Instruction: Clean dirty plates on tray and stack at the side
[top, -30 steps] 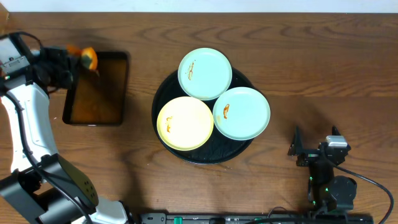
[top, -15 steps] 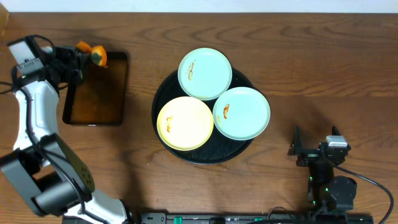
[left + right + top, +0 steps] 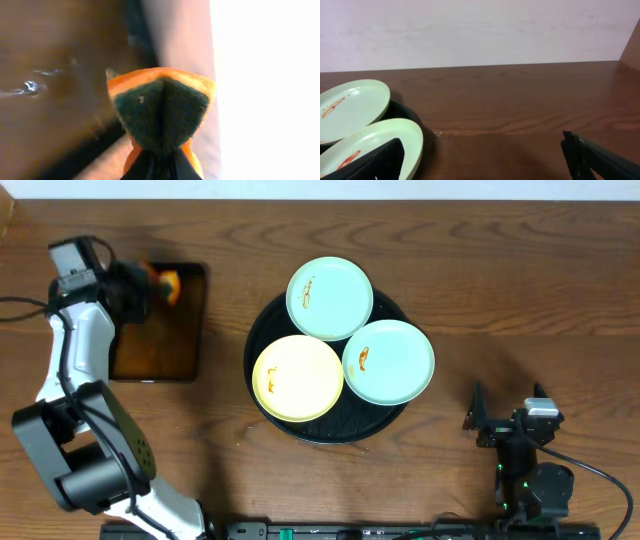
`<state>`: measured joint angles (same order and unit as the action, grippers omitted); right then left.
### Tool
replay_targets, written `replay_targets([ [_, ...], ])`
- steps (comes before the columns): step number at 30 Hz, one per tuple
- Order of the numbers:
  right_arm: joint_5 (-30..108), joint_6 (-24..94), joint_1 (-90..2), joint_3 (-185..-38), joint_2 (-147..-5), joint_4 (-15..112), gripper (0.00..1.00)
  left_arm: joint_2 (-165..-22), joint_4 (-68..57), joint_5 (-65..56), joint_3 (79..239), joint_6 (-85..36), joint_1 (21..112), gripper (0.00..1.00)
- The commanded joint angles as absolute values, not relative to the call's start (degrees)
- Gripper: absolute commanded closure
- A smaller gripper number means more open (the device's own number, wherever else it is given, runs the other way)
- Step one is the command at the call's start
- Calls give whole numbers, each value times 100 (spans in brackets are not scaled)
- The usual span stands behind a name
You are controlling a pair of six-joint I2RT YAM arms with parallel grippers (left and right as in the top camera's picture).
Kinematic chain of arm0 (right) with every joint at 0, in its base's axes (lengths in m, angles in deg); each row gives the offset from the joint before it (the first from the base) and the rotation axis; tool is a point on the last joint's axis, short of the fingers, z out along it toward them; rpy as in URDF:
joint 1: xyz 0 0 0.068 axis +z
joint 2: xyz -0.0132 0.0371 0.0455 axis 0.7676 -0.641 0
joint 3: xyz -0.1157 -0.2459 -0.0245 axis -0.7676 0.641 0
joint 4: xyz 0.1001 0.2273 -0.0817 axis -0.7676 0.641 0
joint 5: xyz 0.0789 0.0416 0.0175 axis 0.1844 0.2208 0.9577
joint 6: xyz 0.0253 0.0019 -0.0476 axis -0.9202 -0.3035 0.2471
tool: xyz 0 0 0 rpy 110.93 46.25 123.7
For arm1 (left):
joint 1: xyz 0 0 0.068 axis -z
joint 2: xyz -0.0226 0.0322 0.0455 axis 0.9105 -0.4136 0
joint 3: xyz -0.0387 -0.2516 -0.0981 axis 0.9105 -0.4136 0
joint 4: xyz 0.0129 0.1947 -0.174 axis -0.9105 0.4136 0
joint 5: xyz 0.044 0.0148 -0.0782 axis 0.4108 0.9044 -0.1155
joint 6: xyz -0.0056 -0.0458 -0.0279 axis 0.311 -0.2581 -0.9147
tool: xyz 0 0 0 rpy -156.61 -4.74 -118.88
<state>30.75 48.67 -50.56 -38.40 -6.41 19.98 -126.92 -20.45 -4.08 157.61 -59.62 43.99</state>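
Three dirty plates lie on the round black tray (image 3: pixel 330 432): a mint one (image 3: pixel 330 298) at the back, a mint one (image 3: pixel 388 362) on the right and a yellow one (image 3: pixel 298 378) at the front left, each with an orange-brown smear. My left gripper (image 3: pixel 150 283) is shut on an orange sponge (image 3: pixel 168 284) over the far end of the small rectangular tray. The left wrist view shows the sponge (image 3: pixel 160 112) folded, dark green face outward, in the left gripper (image 3: pixel 159 157). My right gripper (image 3: pixel 508 408) rests open at the front right; its wrist view has the right gripper (image 3: pixel 485 155) empty beside two mint plates (image 3: pixel 350 107) (image 3: pixel 377 145).
A rectangular black tray (image 3: pixel 195 330) with brown liquid sits at the back left, under the sponge. Its liquid (image 3: pixel 45 75) and dark rim fill the left of the left wrist view. Bare wooden table (image 3: pixel 520 290) lies to the right of the plates.
My left gripper has swung right with the sponge, from past the rectangular tray's far left corner to above its far end. The right arm and the plates have not moved.
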Motion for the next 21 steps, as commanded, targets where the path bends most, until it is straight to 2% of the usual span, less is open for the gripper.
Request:
replay_targets([
  [1,3021,4933,-5087,-3831,-626,2022,1,-11988,-2434,-1483,15905,-6650,4418,92],
  [3,3021,4933,-5087,-3831,-626,2022,1,-11920,-2124,-788,15903,-6358,4484,93],
  [6,3021,4933,-5087,-3831,-626,2022,1,-12062,-1061,1806,15885,-5971,4713,93],
  [7,3019,4933,-5085,-3831,-626,2022,1,-12226,-694,2995,15822,-5964,4834,93],
  [9,3021,4933,-5087,-3831,-626,2022,1,-12453,-439,3452,15802,-5754,4904,92],
  [14,3021,4933,-5087,-3831,-626,2022,1,-12281,-439,2272,15942,-5287,4888,92],
  [17,3021,4933,-5085,-3831,-626,2022,1,-11358,-832,1199,16147,-5282,4897,93],
  [21,3021,4933,-5087,-3831,-626,2025,1,-10071,-932,1006,16145,-5273,4906,93],
])
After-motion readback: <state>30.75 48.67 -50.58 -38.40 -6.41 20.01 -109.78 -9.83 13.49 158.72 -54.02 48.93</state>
